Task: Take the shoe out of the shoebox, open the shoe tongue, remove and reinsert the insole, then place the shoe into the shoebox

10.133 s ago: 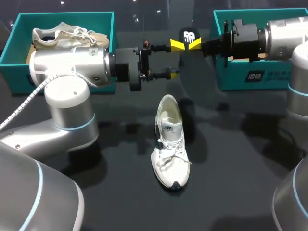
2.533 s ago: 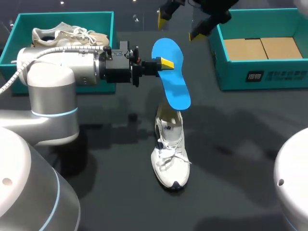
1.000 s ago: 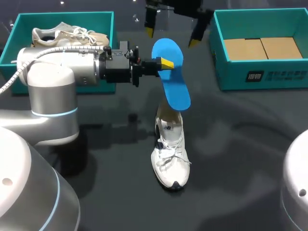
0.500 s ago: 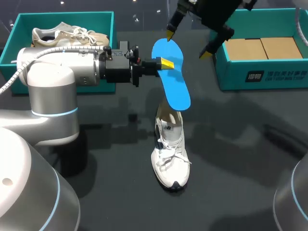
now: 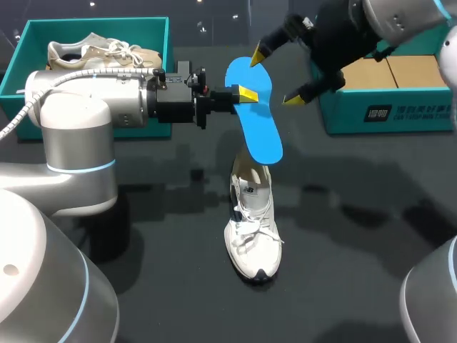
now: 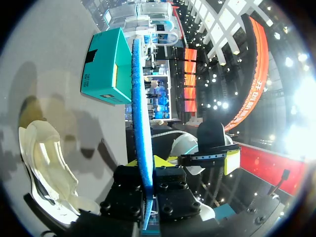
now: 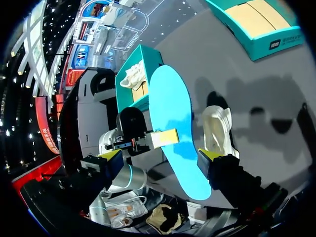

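Observation:
My left gripper [image 5: 246, 93] is shut on a blue insole [image 5: 260, 136], gripping one long edge near its far end. The insole hangs in the air, slanting down to the heel of the white shoe [image 5: 251, 214], which lies upright on the dark table. In the left wrist view the insole [image 6: 140, 98] shows edge-on between the fingers of the left gripper [image 6: 146, 165]. My right gripper [image 5: 275, 77] stands open just right of the insole's far end, touching nothing. In the right wrist view the insole [image 7: 177, 133] faces the right gripper [image 7: 160, 155] flat on, with the shoe [image 7: 217, 128] behind it.
A teal shoebox [image 5: 21, 107] at the back left holds a beige shoe [image 5: 100, 53]. A second teal shoebox [image 5: 385, 114] at the back right shows only its cardboard bottom. Bare dark table lies in front of and beside the white shoe.
My right gripper has turned and come from behind the insole's far end toward its right side, staying open. The left arm, insole and shoe have not moved.

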`<state>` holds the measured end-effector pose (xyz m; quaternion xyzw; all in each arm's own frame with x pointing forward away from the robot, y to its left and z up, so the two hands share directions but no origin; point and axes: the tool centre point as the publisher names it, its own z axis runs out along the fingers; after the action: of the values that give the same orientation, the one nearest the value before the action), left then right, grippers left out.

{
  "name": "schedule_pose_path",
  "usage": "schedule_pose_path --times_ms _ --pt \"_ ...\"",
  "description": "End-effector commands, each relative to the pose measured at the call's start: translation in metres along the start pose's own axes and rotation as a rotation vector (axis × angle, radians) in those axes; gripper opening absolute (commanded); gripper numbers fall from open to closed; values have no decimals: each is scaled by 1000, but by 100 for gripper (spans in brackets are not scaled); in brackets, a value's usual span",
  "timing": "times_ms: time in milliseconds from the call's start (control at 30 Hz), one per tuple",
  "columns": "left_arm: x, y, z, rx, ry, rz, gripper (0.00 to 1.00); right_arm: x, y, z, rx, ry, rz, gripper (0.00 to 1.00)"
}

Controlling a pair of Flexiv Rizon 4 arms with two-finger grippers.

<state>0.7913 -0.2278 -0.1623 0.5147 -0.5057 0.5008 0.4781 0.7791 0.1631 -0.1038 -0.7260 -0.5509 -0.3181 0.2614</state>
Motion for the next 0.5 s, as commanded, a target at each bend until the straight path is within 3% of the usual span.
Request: schedule_pose_path --times_ms 33,333,500 --pt "-1 0 1 1 1 0 0 -7 -2 6 -1 414 5 100" --pt "-5 -2 2 10 8 32 0 -15 -2 6 3 478 14 100" --pt "-11 4 -14 15 31 120 0 -20 2 8 24 516 17 100"
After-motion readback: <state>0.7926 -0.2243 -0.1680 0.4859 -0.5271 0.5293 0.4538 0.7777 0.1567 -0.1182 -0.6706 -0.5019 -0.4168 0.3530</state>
